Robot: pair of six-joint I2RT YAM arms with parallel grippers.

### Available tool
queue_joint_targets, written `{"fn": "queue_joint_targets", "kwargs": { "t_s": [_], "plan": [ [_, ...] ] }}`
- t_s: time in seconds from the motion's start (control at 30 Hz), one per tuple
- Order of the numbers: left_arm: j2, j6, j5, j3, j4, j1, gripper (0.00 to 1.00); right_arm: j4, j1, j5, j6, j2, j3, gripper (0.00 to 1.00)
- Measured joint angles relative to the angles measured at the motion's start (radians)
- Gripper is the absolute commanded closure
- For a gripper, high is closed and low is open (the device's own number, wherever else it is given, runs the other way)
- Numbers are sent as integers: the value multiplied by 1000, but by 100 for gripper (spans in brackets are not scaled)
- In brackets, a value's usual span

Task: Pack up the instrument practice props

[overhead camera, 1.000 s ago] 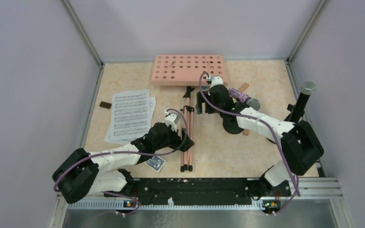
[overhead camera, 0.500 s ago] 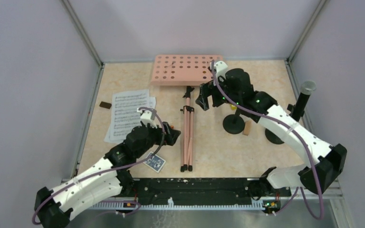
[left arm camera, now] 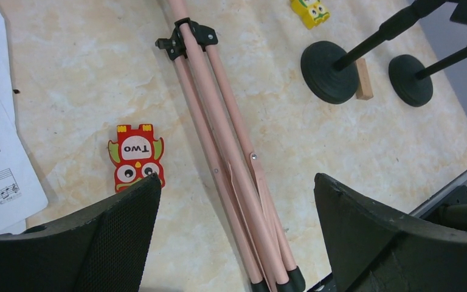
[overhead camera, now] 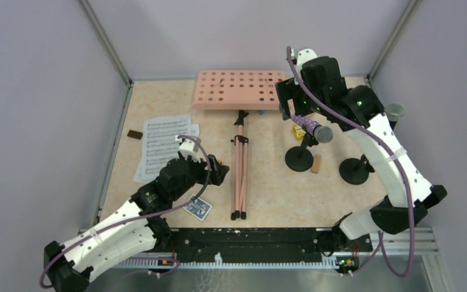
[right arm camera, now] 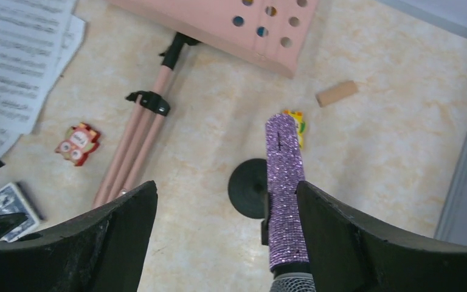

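The salmon-pink perforated rack point(overhead camera: 240, 89) lies flat at the back, its folded tripod legs point(overhead camera: 240, 173) running toward me. My left gripper point(overhead camera: 216, 172) is open and empty, with the legs point(left arm camera: 231, 152) below and between its jaws point(left arm camera: 237, 179). White sheet-music pages point(overhead camera: 167, 146) lie left. The purple-glitter microphone point(overhead camera: 309, 126) rests on a black round-based holder point(overhead camera: 299, 159). My right gripper point(overhead camera: 288, 106) is open above it; in the right wrist view the microphone point(right arm camera: 284, 182) sits close to the right finger point(right arm camera: 365, 237). A second holder point(overhead camera: 354, 171) carries the grey-headed black microphone point(overhead camera: 394, 111), mostly hidden by the right arm.
A red owl toy point(left arm camera: 136, 157) lies left of the legs. A yellow toy point(overhead camera: 297, 131) and a wooden block point(overhead camera: 316, 163) lie by the holders. A blue card pack point(overhead camera: 199, 209) is near the front, a dark block point(overhead camera: 135, 134) at far left. Walls enclose three sides.
My right arm has risen and swung back and right, from beside the tripod hub to above the purple microphone. My left gripper has risen from the legs.
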Motion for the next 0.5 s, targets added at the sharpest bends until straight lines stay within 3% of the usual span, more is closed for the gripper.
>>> {"fn": "queue_joint_targets", "kwargs": {
  "t_s": [0.33, 0.5],
  "plan": [
    [105, 3, 61, 17, 6, 0, 1, -217, -126, 24, 21, 234, 50, 16],
    [97, 2, 74, 17, 6, 0, 1, -251, -148, 24, 26, 267, 35, 16]
  ]
}}
